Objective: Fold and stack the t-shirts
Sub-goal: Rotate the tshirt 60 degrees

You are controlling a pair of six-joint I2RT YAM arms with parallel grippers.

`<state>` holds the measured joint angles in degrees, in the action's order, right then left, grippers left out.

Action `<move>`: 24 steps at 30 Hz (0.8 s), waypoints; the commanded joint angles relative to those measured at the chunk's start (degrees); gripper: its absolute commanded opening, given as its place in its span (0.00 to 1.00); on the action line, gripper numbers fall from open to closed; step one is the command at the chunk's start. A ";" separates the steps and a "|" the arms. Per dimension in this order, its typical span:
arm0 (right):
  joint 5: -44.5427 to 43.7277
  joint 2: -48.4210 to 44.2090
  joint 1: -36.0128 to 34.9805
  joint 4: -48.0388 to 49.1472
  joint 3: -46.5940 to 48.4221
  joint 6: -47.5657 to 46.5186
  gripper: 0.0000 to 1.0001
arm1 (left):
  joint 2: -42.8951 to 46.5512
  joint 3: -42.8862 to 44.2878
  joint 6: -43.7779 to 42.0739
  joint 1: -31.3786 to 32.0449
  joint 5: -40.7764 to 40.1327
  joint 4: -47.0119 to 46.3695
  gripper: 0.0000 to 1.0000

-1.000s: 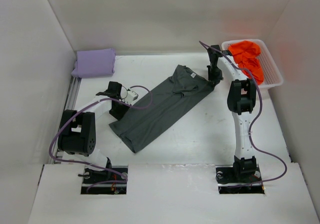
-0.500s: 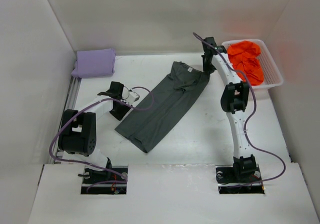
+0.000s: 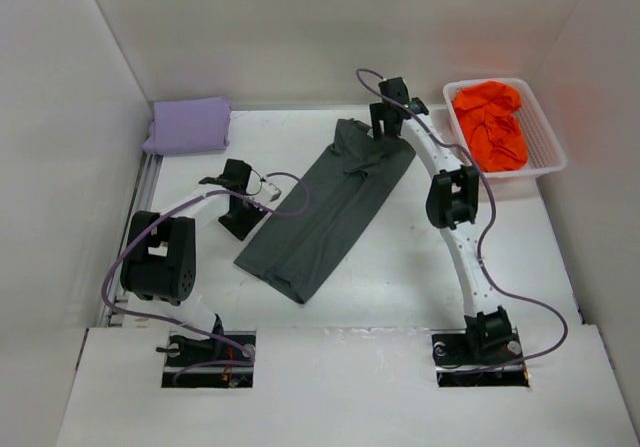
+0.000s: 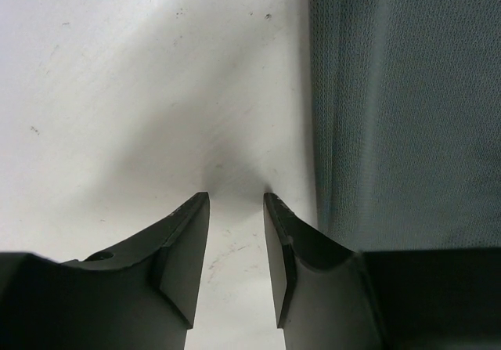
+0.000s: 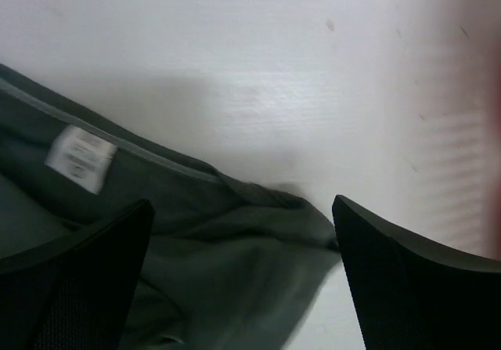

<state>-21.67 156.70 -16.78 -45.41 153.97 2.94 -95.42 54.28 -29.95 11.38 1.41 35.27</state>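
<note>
The dark grey t-shirt point(image 3: 330, 207) lies folded into a long strip, slanting across the middle of the table. My right gripper point(image 3: 383, 129) hangs over its collar end, jaws wide open, with the collar corner point(image 5: 219, 272) and white label point(image 5: 81, 157) below and nothing held. My left gripper point(image 3: 240, 225) sits on bare table just left of the shirt's edge point(image 4: 407, 107). It point(image 4: 235, 201) is slightly open with only table between its fingers. The lavender t-shirt point(image 3: 188, 125) lies folded at the back left. The orange t-shirt point(image 3: 490, 122) is crumpled in the basket.
A white mesh basket point(image 3: 548, 137) stands at the back right corner against the wall. White walls close in the table on the left, back and right. A metal rail point(image 3: 145, 192) runs along the left edge.
My right gripper swung left along the shirt's collar end and opened, letting the fabric go. The grey shirt turned and lies straighter. My left gripper has parted slightly beside the shirt.
</note>
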 commanded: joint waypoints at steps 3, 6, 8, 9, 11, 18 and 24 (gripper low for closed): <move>-3.90 -19.90 3.11 2.42 -15.58 3.74 1.00 | -2.94 -5.50 2.88 0.80 5.62 8.77 0.35; -6.71 -34.40 0.40 8.04 -31.23 3.83 1.00 | -0.74 -6.90 2.80 0.01 5.45 7.89 0.36; -6.72 -45.64 -3.98 12.60 -44.13 5.31 1.00 | 0.84 -8.05 2.62 -0.87 5.36 6.93 0.37; -6.54 -50.74 -6.88 14.19 -50.29 6.98 1.00 | 1.63 -8.40 2.53 -1.40 5.18 6.49 0.37; -6.37 -58.57 -13.03 15.43 -61.01 12.23 1.00 | 3.30 -8.67 2.45 -2.80 5.09 5.69 0.38; 0.66 -71.36 -37.03 23.76 -91.89 47.55 1.00 | 8.57 -8.67 3.32 -7.02 7.11 4.46 0.39; 3.03 -67.95 -48.03 32.30 -97.02 63.49 0.77 | 14.81 -9.45 4.11 -10.54 12.20 4.20 0.43</move>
<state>-19.53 88.86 -62.15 -21.91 55.61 52.82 -84.55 45.74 -26.70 2.13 9.08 38.22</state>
